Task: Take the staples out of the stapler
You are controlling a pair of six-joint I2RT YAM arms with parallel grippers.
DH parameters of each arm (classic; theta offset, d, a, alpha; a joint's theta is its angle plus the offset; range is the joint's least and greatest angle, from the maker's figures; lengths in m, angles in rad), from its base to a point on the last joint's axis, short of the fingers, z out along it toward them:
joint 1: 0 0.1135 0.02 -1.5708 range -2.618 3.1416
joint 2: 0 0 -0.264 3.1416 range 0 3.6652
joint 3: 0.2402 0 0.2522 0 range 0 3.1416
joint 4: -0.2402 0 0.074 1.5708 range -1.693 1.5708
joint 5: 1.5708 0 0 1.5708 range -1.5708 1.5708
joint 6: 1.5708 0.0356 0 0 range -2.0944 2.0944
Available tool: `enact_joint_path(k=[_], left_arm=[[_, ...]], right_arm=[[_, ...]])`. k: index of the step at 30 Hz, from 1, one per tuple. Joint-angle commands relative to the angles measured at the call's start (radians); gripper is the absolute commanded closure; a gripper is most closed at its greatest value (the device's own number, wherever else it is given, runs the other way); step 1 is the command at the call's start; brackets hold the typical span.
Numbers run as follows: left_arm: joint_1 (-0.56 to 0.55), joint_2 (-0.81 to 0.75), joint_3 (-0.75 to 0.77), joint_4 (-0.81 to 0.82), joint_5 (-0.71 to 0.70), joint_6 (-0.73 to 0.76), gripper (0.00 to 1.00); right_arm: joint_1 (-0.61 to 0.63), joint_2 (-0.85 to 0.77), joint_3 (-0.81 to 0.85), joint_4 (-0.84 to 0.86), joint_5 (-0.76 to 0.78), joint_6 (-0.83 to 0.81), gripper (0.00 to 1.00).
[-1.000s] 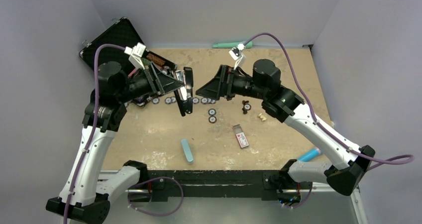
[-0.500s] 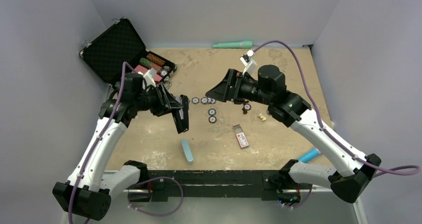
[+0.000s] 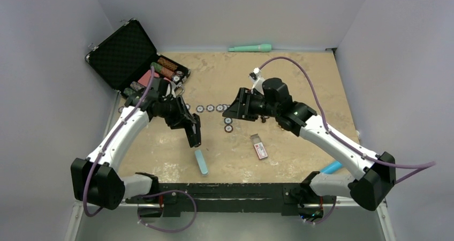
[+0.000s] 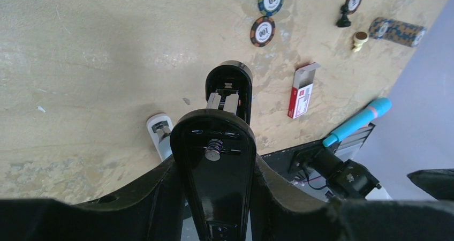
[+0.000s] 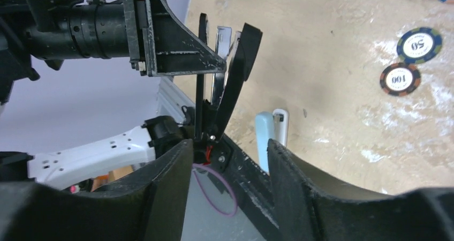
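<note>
The black stapler (image 3: 194, 133) hangs above the table left of centre, with my left gripper (image 3: 187, 123) shut on its body. In the left wrist view the stapler (image 4: 217, 160) fills the gap between both fingers, and a silvery metal part (image 4: 224, 100) shows at its far end. From the right wrist view the stapler (image 5: 235, 64) stands hinged open, its lid, metal channel and base fanned apart. My right gripper (image 3: 229, 112) faces it from the right, apart from it, open and holding nothing. I cannot make out any staples.
A pale blue bar (image 3: 201, 162) lies just below the stapler. A red-and-white box (image 3: 259, 146) and poker chips (image 3: 228, 124) lie near the middle. An open black case (image 3: 128, 53) is at the back left, a teal pen (image 3: 250, 48) at the back wall, a blue marker (image 3: 332, 167) at the front right.
My left arm has swung down and nearer with the stapler, lowering it towards the table. The right gripper has moved slightly right and lower, and its jaws have narrowed.
</note>
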Motion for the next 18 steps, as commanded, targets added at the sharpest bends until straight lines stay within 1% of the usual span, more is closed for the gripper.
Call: enact_joint_path(k=[1, 3, 5, 6, 9, 13, 18], left_arm=[[-0.016, 0.058, 0.069, 0.031, 0.038, 0.057, 1.0], [-0.022, 0.111, 0.091, 0.037, 0.053, 0.076, 1.0], [-0.029, 0.159, 0.117, 0.054, 0.075, 0.095, 1.0], [-0.032, 0.183, 0.131, 0.065, 0.092, 0.106, 1.0], [-0.044, 0.244, 0.173, 0.099, 0.158, 0.164, 1.0], [-0.052, 0.295, 0.225, 0.057, 0.137, 0.23, 1.0], [-0.054, 0.36, 0.271, 0.062, 0.159, 0.244, 1.0]], right_arm=[[-0.002, 0.066, 0.054, 0.074, -0.022, -0.039, 0.49], [-0.006, 0.135, 0.108, 0.062, -0.054, -0.065, 0.6], [-0.008, 0.206, 0.169, 0.045, -0.085, -0.086, 0.74], [-0.011, 0.246, 0.194, 0.039, -0.097, -0.094, 0.79], [-0.038, 0.322, 0.225, 0.075, -0.155, -0.088, 0.84], [-0.088, 0.422, 0.279, 0.081, -0.22, -0.089, 0.91], [-0.121, 0.498, 0.321, 0.079, -0.268, -0.116, 0.93]])
